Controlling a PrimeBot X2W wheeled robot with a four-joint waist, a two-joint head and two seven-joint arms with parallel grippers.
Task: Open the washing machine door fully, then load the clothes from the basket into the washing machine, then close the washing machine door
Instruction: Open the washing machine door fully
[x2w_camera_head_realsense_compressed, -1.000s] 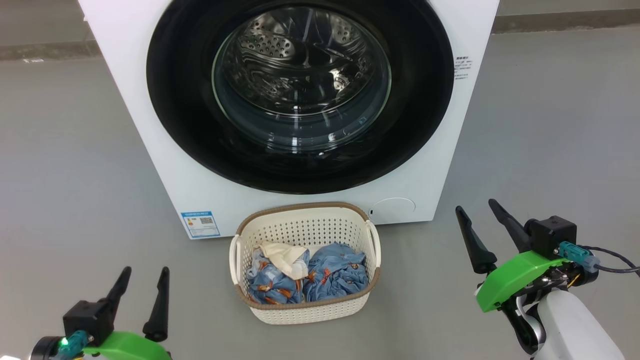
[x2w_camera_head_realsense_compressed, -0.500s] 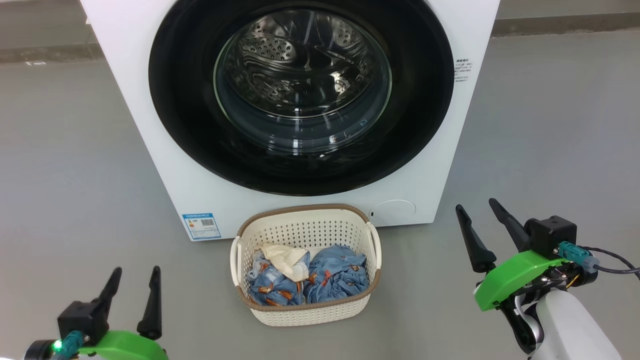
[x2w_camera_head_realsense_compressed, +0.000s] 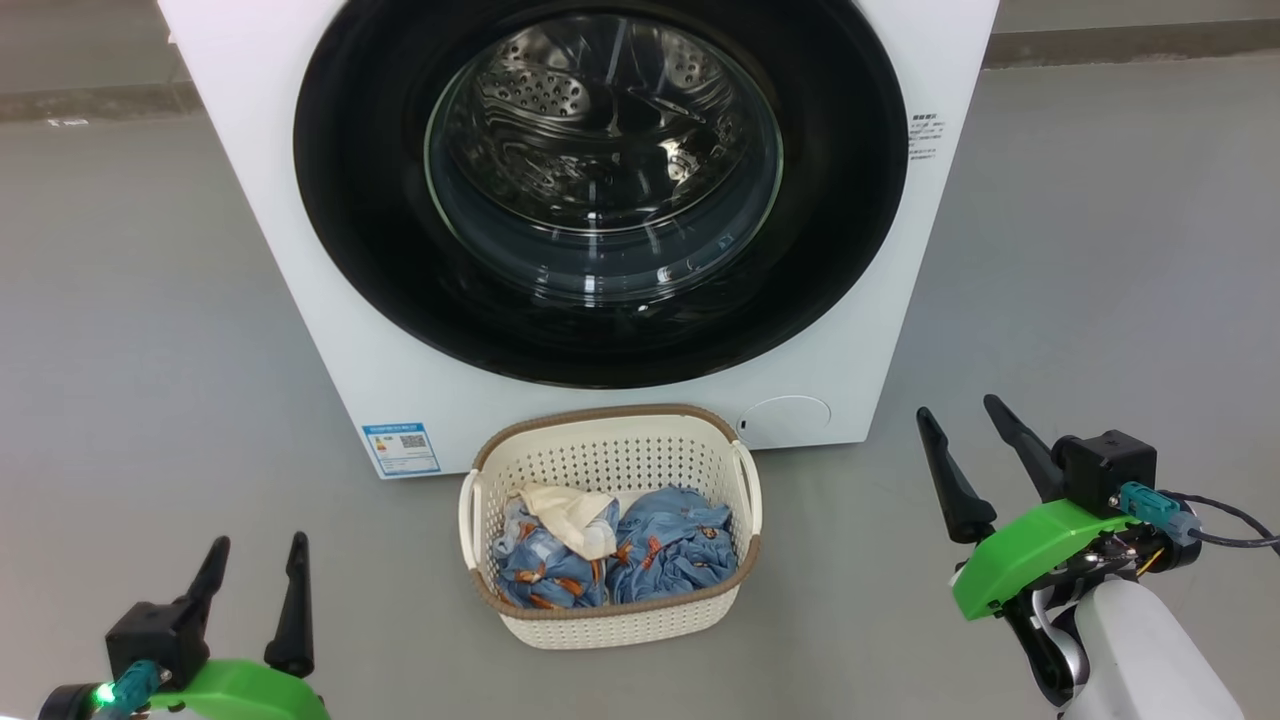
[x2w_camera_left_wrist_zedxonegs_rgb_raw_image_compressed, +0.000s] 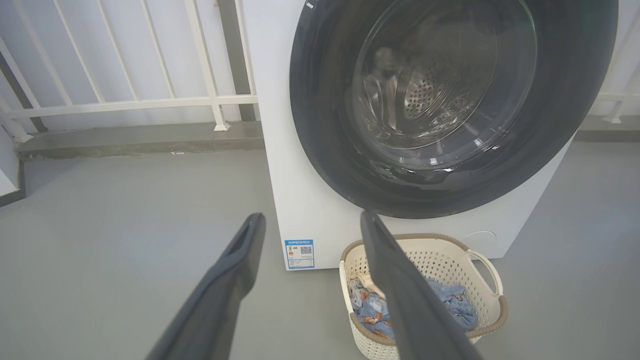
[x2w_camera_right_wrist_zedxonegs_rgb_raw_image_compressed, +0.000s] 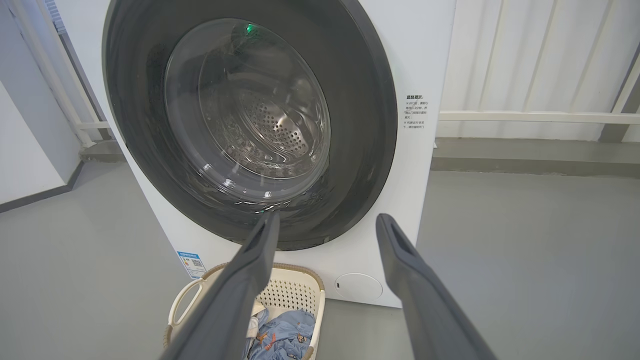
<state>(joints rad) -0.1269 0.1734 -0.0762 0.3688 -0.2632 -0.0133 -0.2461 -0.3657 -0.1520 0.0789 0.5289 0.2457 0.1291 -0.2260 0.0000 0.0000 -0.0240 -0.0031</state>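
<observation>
Your left gripper (x2w_camera_head_realsense_compressed: 258, 543) is hovering at the lower left, fingers wide and empty; your right gripper (x2w_camera_head_realsense_compressed: 956, 406) is hovering equally wide. You are seeing the clothes (x2w_camera_head_realsense_compressed: 670, 545) lying in the basket (x2w_camera_head_realsense_compressed: 610, 625) below the closed washing machine door (x2w_camera_head_realsense_compressed: 350, 200).

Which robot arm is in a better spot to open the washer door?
Probably the right. The right gripper is open and sits nearer the washing machine door, toward its right edge. The left gripper is open too but farther back.
</observation>
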